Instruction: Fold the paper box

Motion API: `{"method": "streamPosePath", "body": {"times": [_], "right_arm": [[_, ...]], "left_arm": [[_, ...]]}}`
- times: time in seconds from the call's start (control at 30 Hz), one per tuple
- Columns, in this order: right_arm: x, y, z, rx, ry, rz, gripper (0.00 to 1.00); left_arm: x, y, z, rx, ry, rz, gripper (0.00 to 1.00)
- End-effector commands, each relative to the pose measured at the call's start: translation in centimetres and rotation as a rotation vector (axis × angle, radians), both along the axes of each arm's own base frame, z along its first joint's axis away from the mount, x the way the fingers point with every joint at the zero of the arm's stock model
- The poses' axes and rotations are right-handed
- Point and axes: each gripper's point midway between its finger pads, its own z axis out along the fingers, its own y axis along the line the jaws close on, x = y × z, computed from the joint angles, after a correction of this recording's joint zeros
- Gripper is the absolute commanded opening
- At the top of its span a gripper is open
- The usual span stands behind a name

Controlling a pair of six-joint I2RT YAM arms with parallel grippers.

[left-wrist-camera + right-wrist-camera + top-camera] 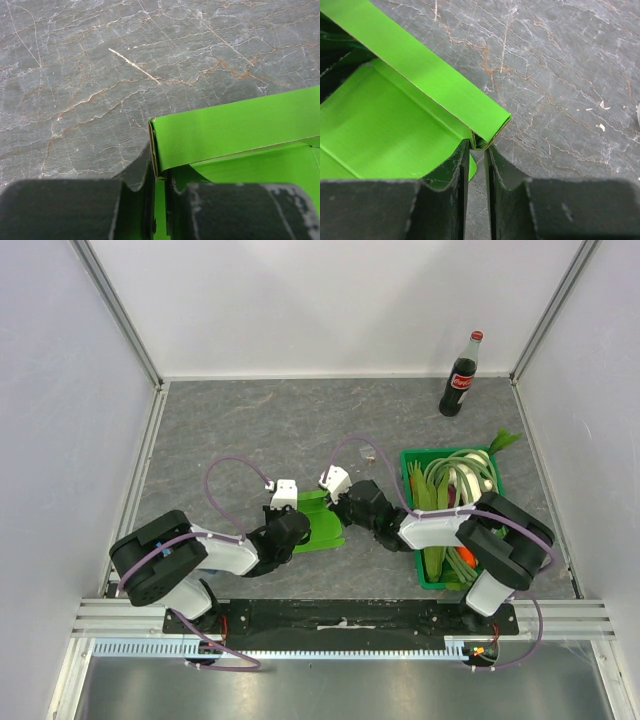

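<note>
The left gripper point(159, 172) is clamped on the paper box point(235, 130), its jaws pinching the end of a folded-over wall at the card's 9 o'clock side. The right gripper point(479, 150) has its jaws drawn narrow round a folded wall's end at the 3 o'clock side, with the card touching both tips. Both arms reach low from the near edge, elbows out and wrists angled inward over the table point(250, 430). The box lies near mid-table, and from above the grippers cover much of it. A crate point(410, 454) stands at its 3 o'clock, partly under the right arm, and a bottle point(461, 375) at 1 o'clock.
</note>
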Motion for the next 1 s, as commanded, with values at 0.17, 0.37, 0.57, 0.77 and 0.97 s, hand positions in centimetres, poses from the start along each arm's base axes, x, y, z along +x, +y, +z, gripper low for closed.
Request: {"method": "streamPosePath", "body": {"times": [0.17, 0.37, 0.57, 0.77, 0.97], "right_arm": [[2.9, 0.9, 3.2, 0.140, -0.167, -0.297, 0.20], [3.4, 1.1, 3.1, 0.184, -0.174, -0.365, 0.20], [3.7, 1.6, 2.9, 0.221, -0.165, -0.385, 0.22], [4.0, 2.2, 2.7, 0.239, -0.154, -0.393, 0.22], [4.6, 2.5, 2.1, 0.238, -0.142, -0.427, 0.16]], "left_arm": [[-0.2, -0.4, 0.3, -0.050, 0.008, 0.004, 0.02], [-0.3, -0.3, 0.3, -0.057, 0.011, 0.009, 0.02], [-0.5, -0.3, 0.1, -0.060, 0.017, 0.007, 0.02], [-0.5, -0.4, 0.0, -0.066, 0.019, 0.005, 0.02], [-0.5, -0.7, 0.1, -0.083, 0.024, -0.003, 0.02]]}}
